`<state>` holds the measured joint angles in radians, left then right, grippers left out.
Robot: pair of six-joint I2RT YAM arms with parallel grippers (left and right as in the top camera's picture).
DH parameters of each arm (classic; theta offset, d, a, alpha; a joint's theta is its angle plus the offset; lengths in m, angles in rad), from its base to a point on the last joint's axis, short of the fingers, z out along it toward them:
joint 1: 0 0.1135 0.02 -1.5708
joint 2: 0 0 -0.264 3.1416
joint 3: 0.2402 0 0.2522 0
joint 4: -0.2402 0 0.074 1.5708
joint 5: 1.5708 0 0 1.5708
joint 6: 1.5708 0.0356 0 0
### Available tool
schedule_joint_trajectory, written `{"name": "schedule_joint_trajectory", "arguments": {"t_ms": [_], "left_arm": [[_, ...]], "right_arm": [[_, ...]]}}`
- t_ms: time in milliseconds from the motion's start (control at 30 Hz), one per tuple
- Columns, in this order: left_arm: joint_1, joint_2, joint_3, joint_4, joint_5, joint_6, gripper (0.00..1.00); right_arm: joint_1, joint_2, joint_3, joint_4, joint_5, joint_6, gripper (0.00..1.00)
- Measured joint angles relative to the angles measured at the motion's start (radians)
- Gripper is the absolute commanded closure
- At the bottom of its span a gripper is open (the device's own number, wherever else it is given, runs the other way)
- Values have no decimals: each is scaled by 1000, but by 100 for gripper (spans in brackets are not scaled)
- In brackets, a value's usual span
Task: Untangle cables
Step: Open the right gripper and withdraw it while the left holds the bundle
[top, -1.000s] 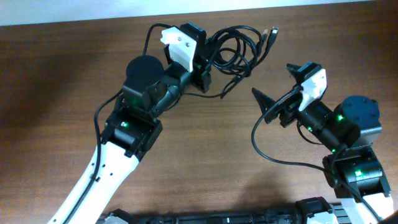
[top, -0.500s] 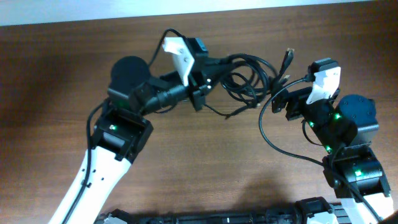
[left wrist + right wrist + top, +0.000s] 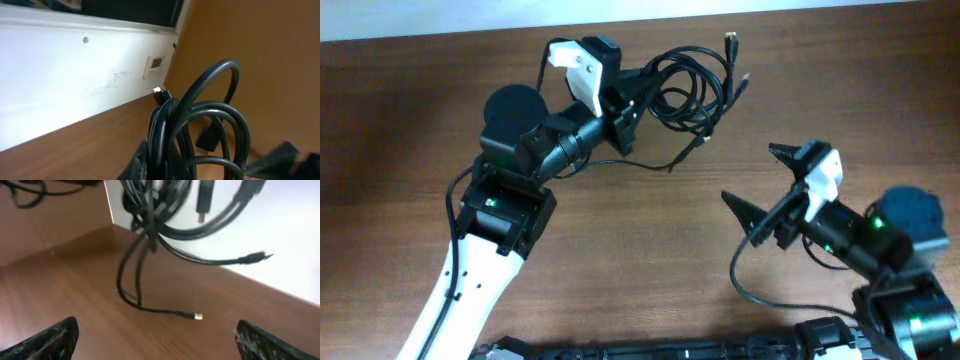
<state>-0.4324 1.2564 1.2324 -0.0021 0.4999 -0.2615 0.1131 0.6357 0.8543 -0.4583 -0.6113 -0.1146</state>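
The cables (image 3: 690, 85) are a bundle of thin black cords in loose loops, held up off the wooden table (image 3: 650, 250) at the far middle. My left gripper (image 3: 628, 100) is shut on the left side of the bundle; its wrist view shows the loops (image 3: 200, 135) close up between its fingers. One loose end with a gold plug (image 3: 198, 316) hangs above the table. My right gripper (image 3: 757, 183) is wide open and empty, well apart from the bundle, to its lower right. In the right wrist view the bundle (image 3: 150, 215) hangs ahead of the open fingers.
A white wall or ledge (image 3: 75, 75) runs along the table's far edge, close behind the cables. The thicker black wire of the right arm (image 3: 750, 270) loops over the table near the front right.
My right gripper has pulled back from the bundle toward the front and stands wide open. My left gripper has shifted slightly left with the cables in it.
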Motion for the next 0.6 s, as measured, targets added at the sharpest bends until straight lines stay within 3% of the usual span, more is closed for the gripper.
{"name": "schedule_joint_trajectory", "arguments": {"t_ms": [433, 600], "left_arm": [[-95, 0, 0, 5, -48, -48, 100], [-144, 0, 0, -5, -48, 69, 100]], "right_arm": [[0, -49, 0, 3, 8, -106, 1], [0, -49, 0, 32, 8, -107, 1]]}}
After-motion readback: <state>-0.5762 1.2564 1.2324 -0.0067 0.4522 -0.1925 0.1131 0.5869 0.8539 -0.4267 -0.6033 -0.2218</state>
